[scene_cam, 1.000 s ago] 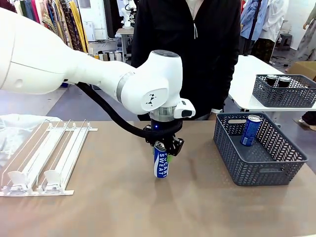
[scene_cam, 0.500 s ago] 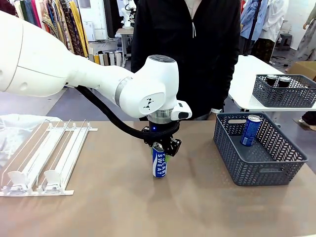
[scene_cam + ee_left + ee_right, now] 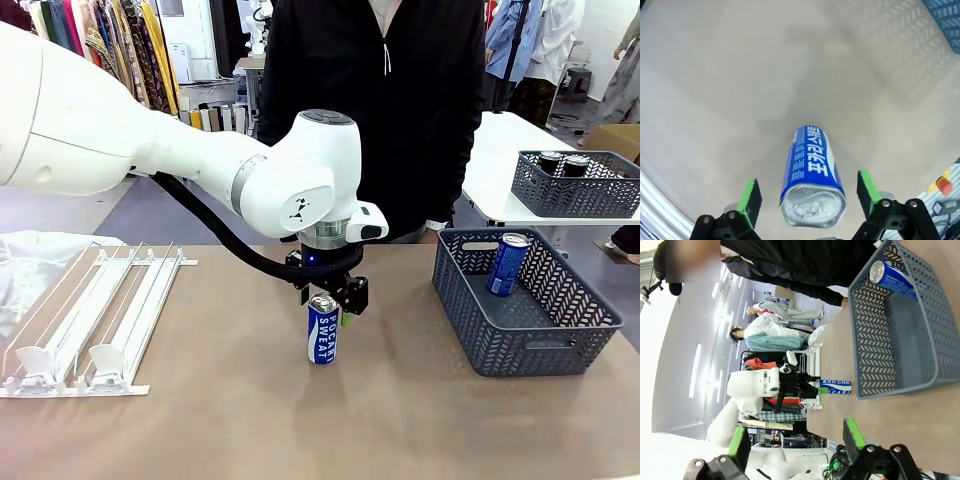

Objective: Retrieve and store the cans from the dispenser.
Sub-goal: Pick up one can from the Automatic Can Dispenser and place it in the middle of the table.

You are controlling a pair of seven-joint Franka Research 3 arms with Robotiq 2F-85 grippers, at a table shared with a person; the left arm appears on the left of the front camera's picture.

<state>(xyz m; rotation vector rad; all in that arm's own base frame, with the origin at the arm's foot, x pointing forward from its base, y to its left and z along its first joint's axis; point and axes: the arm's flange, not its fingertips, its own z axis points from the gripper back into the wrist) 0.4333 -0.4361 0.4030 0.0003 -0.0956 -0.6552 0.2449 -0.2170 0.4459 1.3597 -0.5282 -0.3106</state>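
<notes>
**Blue can standing free on the table, left jaws parted around its top**

While the left gripper (image 3: 325,296) hangs over mid-table in the front view, its jaws stand wide on either side of the blue-and-white can (image 3: 322,329), which stands upright on the table (image 3: 400,420), well apart from every edge. The dispenser (image 3: 95,320) lies flat at the table's left edge. A grey basket (image 3: 525,305) sits at the right edge with a slim blue can (image 3: 507,263) leaning inside.

Along the left wrist view, the green pads (image 3: 750,201) flank the can (image 3: 812,180) with a gap on each side, touching nothing.

From the right wrist view, the right gripper (image 3: 795,442) is spread wide and empty above the table, the basket (image 3: 900,330) ahead of it, the standing can (image 3: 835,386) near the left gripper (image 3: 809,386).
</notes>
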